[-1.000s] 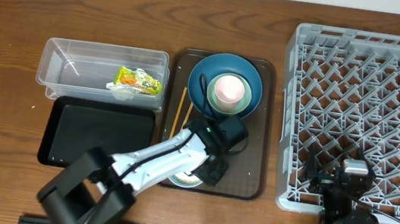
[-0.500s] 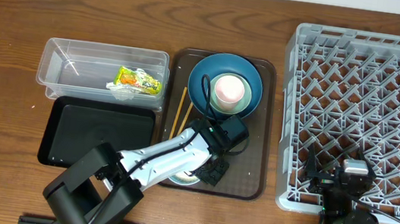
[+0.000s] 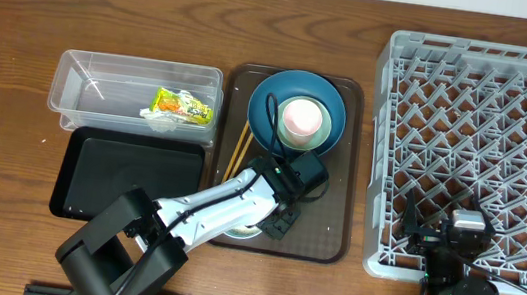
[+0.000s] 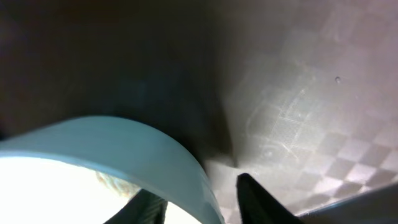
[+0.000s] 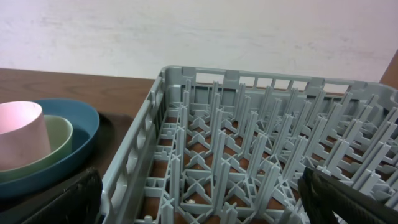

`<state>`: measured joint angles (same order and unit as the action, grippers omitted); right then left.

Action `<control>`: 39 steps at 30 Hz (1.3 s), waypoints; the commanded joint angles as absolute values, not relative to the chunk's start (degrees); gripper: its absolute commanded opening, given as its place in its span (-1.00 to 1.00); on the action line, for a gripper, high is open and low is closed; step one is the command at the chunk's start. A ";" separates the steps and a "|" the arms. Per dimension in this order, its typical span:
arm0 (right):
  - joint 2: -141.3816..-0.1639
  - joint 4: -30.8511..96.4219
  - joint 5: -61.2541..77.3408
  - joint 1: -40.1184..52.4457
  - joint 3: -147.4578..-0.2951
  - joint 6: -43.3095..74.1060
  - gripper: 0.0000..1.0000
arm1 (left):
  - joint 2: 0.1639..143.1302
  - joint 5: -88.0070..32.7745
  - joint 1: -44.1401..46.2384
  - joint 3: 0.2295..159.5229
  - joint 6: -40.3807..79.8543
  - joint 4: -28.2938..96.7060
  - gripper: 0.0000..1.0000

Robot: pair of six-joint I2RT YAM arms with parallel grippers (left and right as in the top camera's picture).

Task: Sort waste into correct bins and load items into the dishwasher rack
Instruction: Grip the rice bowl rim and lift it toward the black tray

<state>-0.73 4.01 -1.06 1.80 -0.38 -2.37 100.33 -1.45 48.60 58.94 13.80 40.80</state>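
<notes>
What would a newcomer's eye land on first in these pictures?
The big grey rack fills the right side of the table. At the centre, a pink cup sits in a pale green bowl inside a dark blue bowl on the brown tray, where the left hand straddles the rim of a small light blue bowl. A yellow-green wrapper lies in the clear tub at left.
</notes>
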 commanded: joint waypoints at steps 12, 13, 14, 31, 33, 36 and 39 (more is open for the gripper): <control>-0.64 4.25 -1.26 1.78 -0.32 -3.09 0.99 | 96.09 0.91 48.73 61.47 14.02 40.86 -0.38; -0.64 4.25 -1.26 1.78 -0.32 -3.09 0.98 | 95.92 0.91 48.73 61.47 14.04 40.84 -0.45; -0.64 4.25 -1.26 1.78 -0.30 -3.09 0.98 | 95.85 0.91 48.73 61.47 14.04 40.82 -0.49; -0.64 4.25 -1.26 1.78 -0.30 -3.09 0.99 | 96.25 0.47 48.73 59.44 16.84 40.86 -0.49; -0.64 4.25 -1.26 1.78 -0.30 -3.09 0.98 | 96.44 0.47 48.73 59.18 16.84 40.84 -0.48; -0.67 4.25 -1.26 1.80 -0.32 -3.07 0.98 | 97.12 0.47 48.73 59.02 16.84 40.86 -0.49; -0.67 4.25 -1.26 1.78 -0.30 -3.07 0.98 | 97.69 0.47 48.73 58.96 18.17 41.06 -0.48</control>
